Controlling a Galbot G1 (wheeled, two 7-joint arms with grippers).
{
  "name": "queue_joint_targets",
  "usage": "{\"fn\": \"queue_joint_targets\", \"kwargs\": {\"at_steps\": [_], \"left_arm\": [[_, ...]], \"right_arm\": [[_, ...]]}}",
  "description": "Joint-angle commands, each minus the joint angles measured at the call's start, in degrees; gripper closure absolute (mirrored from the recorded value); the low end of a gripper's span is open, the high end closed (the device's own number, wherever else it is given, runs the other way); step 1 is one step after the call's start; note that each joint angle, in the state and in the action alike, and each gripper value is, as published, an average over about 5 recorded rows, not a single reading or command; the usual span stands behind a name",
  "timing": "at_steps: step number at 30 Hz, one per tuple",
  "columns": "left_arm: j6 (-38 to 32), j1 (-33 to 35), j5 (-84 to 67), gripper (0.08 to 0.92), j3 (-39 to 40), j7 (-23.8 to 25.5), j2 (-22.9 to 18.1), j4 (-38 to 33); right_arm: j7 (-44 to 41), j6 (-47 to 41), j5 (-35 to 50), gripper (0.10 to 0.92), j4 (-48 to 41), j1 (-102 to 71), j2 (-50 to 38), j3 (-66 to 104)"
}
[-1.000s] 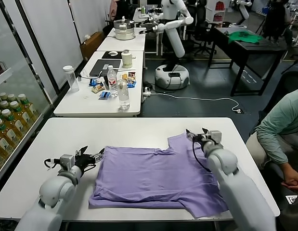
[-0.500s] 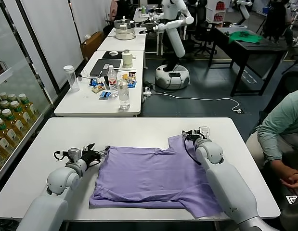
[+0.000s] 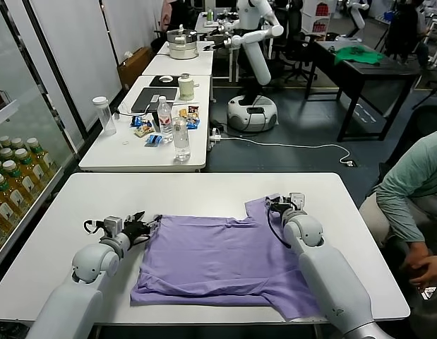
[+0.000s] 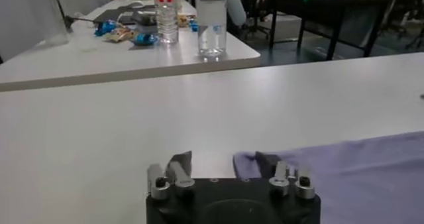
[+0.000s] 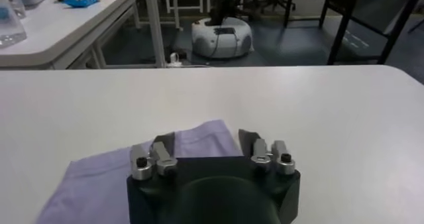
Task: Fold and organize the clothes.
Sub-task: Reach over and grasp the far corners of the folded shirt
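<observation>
The lavender T-shirt (image 3: 225,258) lies spread flat, plain side up, on the white table (image 3: 190,187). My left gripper (image 3: 147,223) is low at the shirt's left edge. In the left wrist view it (image 4: 223,164) is open, and the shirt's edge (image 4: 358,166) reaches in between the fingers, beside one fingertip (image 4: 265,162). My right gripper (image 3: 273,205) is at the shirt's far right sleeve corner. In the right wrist view it (image 5: 206,142) is open, with the cloth corner (image 5: 99,179) lying between the fingers.
A second table (image 3: 133,152) behind holds water bottles (image 3: 181,138), snacks and a cup. A seated person (image 3: 416,191) is at the right. Shelved drink bottles (image 3: 13,173) stand at the left. A green garment (image 3: 359,55) lies on a far dark table.
My left gripper has slid right, up to the shirt's left edge. My right gripper has come down onto the far right sleeve corner. The shirt lies as before.
</observation>
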Motion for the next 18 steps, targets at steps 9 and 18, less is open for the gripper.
{"fn": "queue_joint_targets", "kwargs": {"at_steps": [9, 18], "left_arm": [[-1.06, 0.27, -2.14, 0.710, -1.32, 0.08, 0.22, -1.54], [-2.22, 13.37, -9.11, 0.912, -5.62, -3.12, 5.24, -18.40]], "right_arm": [[-0.79, 2.62, 1.34, 0.787, 7.38, -1.80, -1.74, 0.34], [3.12, -1.65, 7.72, 0.913, 33.10, -14.29, -10.48, 3.21]]}}
